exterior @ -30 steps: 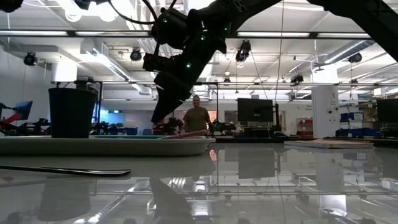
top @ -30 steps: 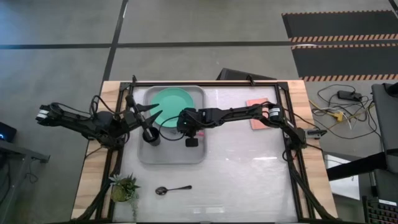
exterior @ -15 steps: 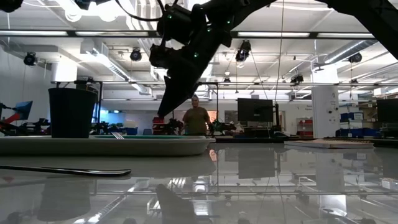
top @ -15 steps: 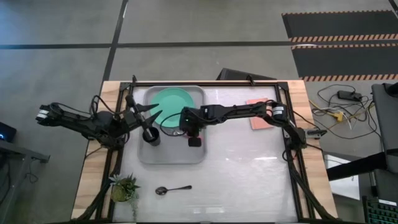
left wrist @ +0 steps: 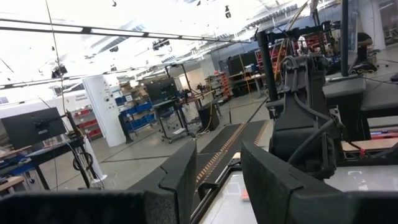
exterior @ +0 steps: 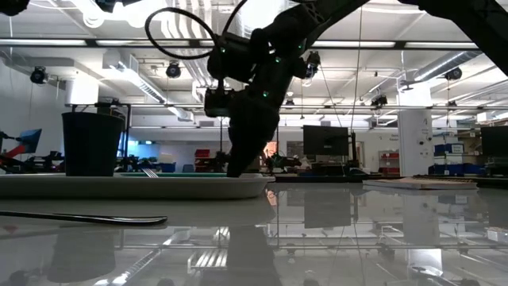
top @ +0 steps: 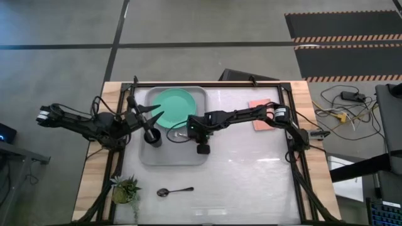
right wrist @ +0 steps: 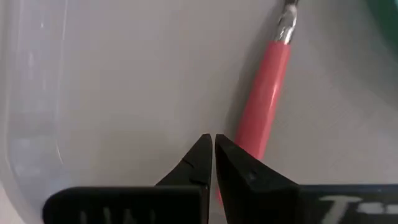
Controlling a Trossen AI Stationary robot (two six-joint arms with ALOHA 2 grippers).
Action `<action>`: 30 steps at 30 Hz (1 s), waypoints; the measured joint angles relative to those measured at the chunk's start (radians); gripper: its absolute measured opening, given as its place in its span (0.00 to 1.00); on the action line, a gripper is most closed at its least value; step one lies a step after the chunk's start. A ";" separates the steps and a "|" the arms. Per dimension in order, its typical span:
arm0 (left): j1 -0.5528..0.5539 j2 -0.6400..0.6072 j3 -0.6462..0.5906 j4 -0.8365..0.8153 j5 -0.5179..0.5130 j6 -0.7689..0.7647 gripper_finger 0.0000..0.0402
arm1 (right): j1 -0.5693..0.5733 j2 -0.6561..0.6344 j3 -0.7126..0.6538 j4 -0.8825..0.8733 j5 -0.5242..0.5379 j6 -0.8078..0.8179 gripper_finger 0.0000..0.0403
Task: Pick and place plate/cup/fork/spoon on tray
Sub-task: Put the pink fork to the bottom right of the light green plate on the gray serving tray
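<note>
The light-grey tray (top: 188, 156) holds the mint-green plate (top: 174, 107) at its far end, the black cup (top: 152, 137) upright at its left side, and the pink-handled fork (right wrist: 266, 99), which lies tilted in the tray. The dark spoon (top: 174, 190) lies on the table, nearer than the tray. My right gripper (right wrist: 212, 142) is shut and points down into the tray beside the fork's handle end. My left gripper (top: 149, 113) is open and empty above the tray's left rim, by the cup. My right gripper's shut fingers (right wrist: 239, 165) come from above, pointing down, right beside the free end of the fork's pink handle (right wrist: 249, 140). I cannot tell whether they touch it. The fork lies tilted, its tines raised above the tray's rim.
A small potted plant (top: 125, 189) stands near the table's near left corner. A pink rectangular pad (top: 259, 114) lies at the far right. The right half of the table shows bare top between the tray and the pad.
My right gripper has gone a little toward the table's right and near edges and down toward the tray floor. It has tipped from a slant to point more steeply down.
</note>
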 joint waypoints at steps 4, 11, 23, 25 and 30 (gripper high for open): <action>0.000 0.000 0.000 0.000 0.000 0.000 0.27 | 0.000 0.000 -0.021 0.016 0.000 0.000 0.02; 0.001 0.000 0.000 0.000 0.000 0.000 0.27 | 0.000 0.000 -0.036 0.017 0.066 0.005 0.02; 0.000 0.000 0.000 0.000 0.000 0.000 0.27 | -0.007 0.000 -0.024 0.028 0.191 -0.010 0.02; 0.000 0.000 0.000 0.000 0.000 0.000 0.27 | -0.007 0.000 -0.024 0.028 0.190 -0.006 0.02; 0.000 0.000 0.000 0.000 0.000 0.000 0.27 | -0.001 -0.007 -0.024 0.028 0.183 -0.003 0.02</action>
